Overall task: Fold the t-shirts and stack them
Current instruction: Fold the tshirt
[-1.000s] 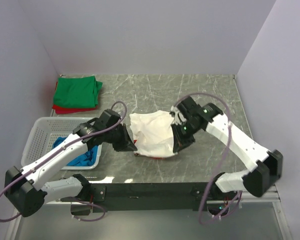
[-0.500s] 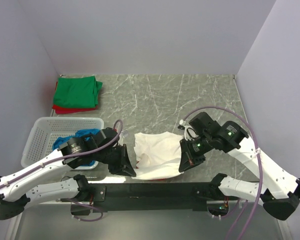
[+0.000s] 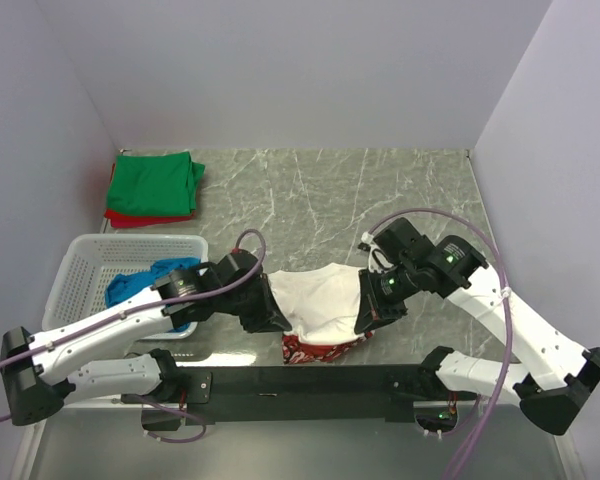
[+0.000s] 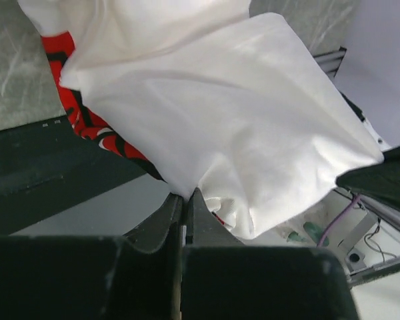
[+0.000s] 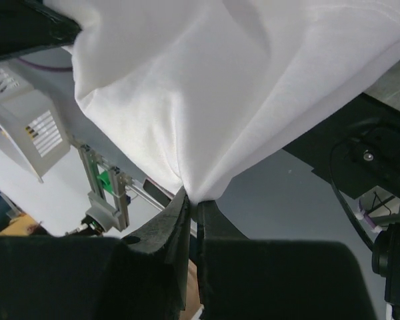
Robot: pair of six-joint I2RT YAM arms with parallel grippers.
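Observation:
The white t-shirt [image 3: 320,300] with red print hangs stretched between my two grippers, lifted over the table's near edge; its red-printed part [image 3: 315,350] droops below. My left gripper [image 3: 275,322] is shut on its left corner, the cloth pinched at the fingertips in the left wrist view [image 4: 187,195]. My right gripper [image 3: 365,322] is shut on its right corner, also seen in the right wrist view [image 5: 195,199]. A folded green t-shirt [image 3: 155,183] lies on a red t-shirt [image 3: 130,219] at the far left. A bright blue t-shirt [image 3: 145,285] lies in the basket.
A white plastic lattice basket [image 3: 90,260] stands at the left, near my left arm. The black base rail [image 3: 310,380] runs along the near edge below the hanging shirt. Walls close the left, back and right sides.
Both grippers pulled the white shirt toward the near edge, then lifted and stretched it between them. The red print now hangs below the white cloth.

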